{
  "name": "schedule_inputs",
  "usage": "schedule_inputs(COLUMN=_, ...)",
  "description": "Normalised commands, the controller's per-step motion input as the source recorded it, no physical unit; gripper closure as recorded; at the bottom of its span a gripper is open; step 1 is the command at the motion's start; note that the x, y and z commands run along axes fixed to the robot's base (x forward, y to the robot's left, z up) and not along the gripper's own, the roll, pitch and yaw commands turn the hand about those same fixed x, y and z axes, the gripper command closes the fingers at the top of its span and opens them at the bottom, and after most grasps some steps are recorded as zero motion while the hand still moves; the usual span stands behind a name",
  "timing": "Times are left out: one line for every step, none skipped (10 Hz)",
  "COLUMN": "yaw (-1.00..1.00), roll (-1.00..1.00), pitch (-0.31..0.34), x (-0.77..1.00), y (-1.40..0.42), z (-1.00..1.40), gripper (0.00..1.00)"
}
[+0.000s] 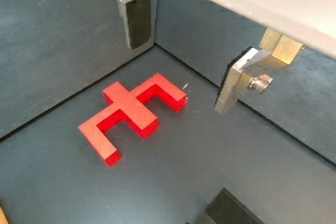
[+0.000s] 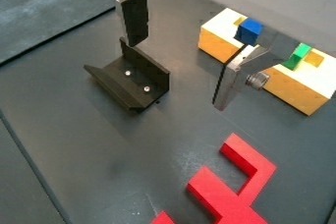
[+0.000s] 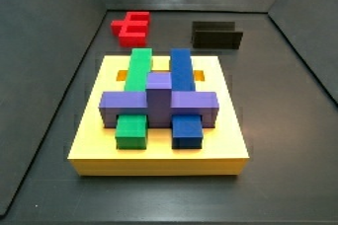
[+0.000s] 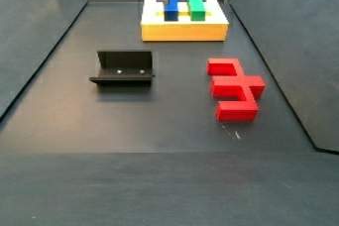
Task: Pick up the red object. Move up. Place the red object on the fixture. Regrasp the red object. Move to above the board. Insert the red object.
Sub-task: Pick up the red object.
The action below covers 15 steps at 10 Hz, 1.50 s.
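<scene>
Red plastic marks the 1 red object [image 4: 236, 88], a bar with short square prongs lying flat on the dark floor, free of any grip; it also shows in a wrist view [image 1: 132, 115]. 1 fixture [image 4: 123, 69], a small black open-fronted box, stands well apart from it on the same floor, and 2 pale screw heads show on its base in a wrist view [image 2: 132, 80]. 1 board [image 3: 161, 155], a thick yellow slab, carries 1 green bar [image 3: 136, 81], 1 blue bar [image 3: 183, 83] and 1 purple block [image 3: 160, 101] lying across them. Nothing lies between the red object and the fixture.

Both wrist views show the gripper [image 1: 184, 46] released, its 2 silver fingers [image 1: 136, 20] spread wide with only bare floor between them, hanging above the floor with the red object beside the gap rather than inside it. In a wrist view the gripper [image 2: 182, 53] hangs between the fixture and the board [image 2: 223, 41].
</scene>
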Motion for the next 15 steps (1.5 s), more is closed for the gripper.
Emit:
schedule_inputs(yaw=0.00, roll=-0.02, pitch=0.000, x=0.00, y=0.02, z=0.00, gripper=0.00)
schedule_inputs(yaw=0.00, roll=0.00, pitch=-0.034, x=-0.18, y=0.00, z=-0.16, gripper=0.00)
schedule_inputs(yaw=-0.62, roll=0.00, pitch=0.000, x=-0.13, y=0.10, z=-0.23, gripper=0.00)
schedule_inputs(yaw=-0.77, roll=0.00, pitch=0.000, x=-0.15, y=0.15, z=-0.20, gripper=0.00)
schedule_inputs(yaw=-0.81, roll=0.00, pitch=-0.029, x=-0.31, y=0.09, z=-0.22, gripper=0.00)
schedule_inputs(yaw=-0.74, roll=-0.05, pitch=-0.001, x=-0.31, y=0.14, z=-0.27, gripper=0.00)
schedule_inputs(yaw=-0.79, roll=-0.02, pitch=0.000, x=-0.41, y=0.09, z=-0.28, gripper=0.00)
schedule_inputs(yaw=-0.81, roll=0.00, pitch=-0.006, x=-0.42, y=0.09, z=-0.29, gripper=0.00)
schedule_inputs(yaw=-0.80, roll=-0.03, pitch=0.000, x=-0.41, y=0.08, z=-0.35, gripper=0.00)
schedule_inputs(yaw=-0.79, roll=-0.03, pitch=-0.016, x=-0.42, y=0.07, z=-0.39, gripper=0.00)
schedule_inputs(yaw=-0.80, roll=-0.02, pitch=-0.050, x=-0.42, y=0.06, z=-0.34, gripper=0.00)
schedule_inputs(yaw=-0.84, roll=-0.07, pitch=-0.027, x=-0.25, y=0.00, z=-0.25, gripper=0.00)
schedule_inputs(yaw=-0.87, roll=-0.08, pitch=-0.051, x=-0.23, y=0.00, z=-0.21, gripper=0.00)
schedule_inputs(yaw=-0.90, roll=-0.13, pitch=-0.054, x=-0.11, y=0.00, z=-0.21, gripper=0.00)
schedule_inputs(yaw=-0.92, roll=-0.17, pitch=-0.064, x=-0.03, y=0.00, z=-0.21, gripper=0.00)
